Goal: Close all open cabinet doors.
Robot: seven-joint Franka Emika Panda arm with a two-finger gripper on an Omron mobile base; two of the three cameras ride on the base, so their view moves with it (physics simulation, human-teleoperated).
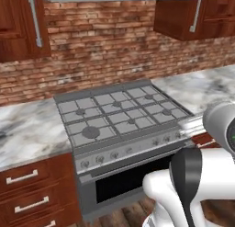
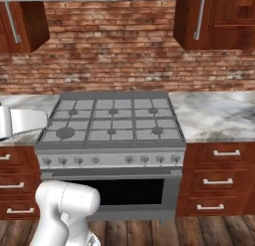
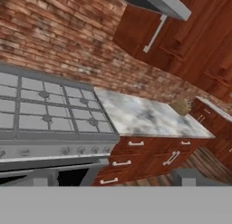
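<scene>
Shut door: we see the cabinet door (image 1: 181, 17) up on the right, above the tabletop right of the stove, flat against the front of its wall cabinet; in the hand view the same door (image 3: 140, 35) is shut, with no shelves showing.
Door handle: a long grey bar handle (image 1: 196, 15) runs vertically down the door's free edge; that upright line is the door's long axis.
Direction from end effector: we judge the door lies up, far and to the right of the end effector (image 3: 113, 177), well apart from it; the hand camera looks that way.
End effector state: released, fingers spread wide, nothing between them.
Other door: the left cabinet door (image 1: 23, 24) with its own bar handle (image 1: 35, 19) sits upper left; we cannot tell whether it is fully shut.
Between: the stove (image 1: 121, 113) and the marble tabletop (image 2: 219, 115) lie below the path; the range hood (image 3: 165, 3) sits just left of the shut door.
In the way: nothing stands on the tabletop under the door that we can make out, apart from a small blurred object (image 3: 181, 106) at the far right end.
Coming move: we judge the robot must turn or move further right, past this shut door, with the arm held as it is.
</scene>
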